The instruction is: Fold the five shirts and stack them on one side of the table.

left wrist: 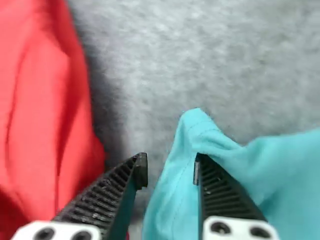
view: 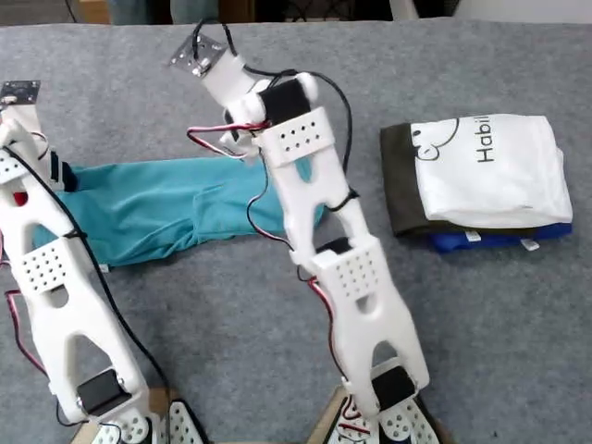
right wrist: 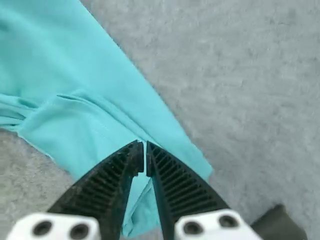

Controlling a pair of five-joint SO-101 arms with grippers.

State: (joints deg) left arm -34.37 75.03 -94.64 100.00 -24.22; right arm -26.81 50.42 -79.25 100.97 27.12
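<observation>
A teal shirt (view: 166, 208) lies spread on the grey table, left of centre. My left gripper (left wrist: 170, 170) is at the shirt's left end (view: 57, 174), open, with a raised fold of the teal shirt (left wrist: 200, 135) between its fingers. My right gripper (right wrist: 145, 150) is over the shirt's upper right edge (view: 242, 139), shut and empty. A red shirt (left wrist: 40, 110) lies bunched right beside the left gripper. At the right sits a stack of folded shirts (view: 490, 166): white on top, a dark one and a blue one (view: 490, 240) beneath.
The grey felt table (view: 231, 351) is bare in front of the teal shirt and between it and the stack. The right arm's white links (view: 342, 268) cross over the shirt's right end. The far table edge runs along the top.
</observation>
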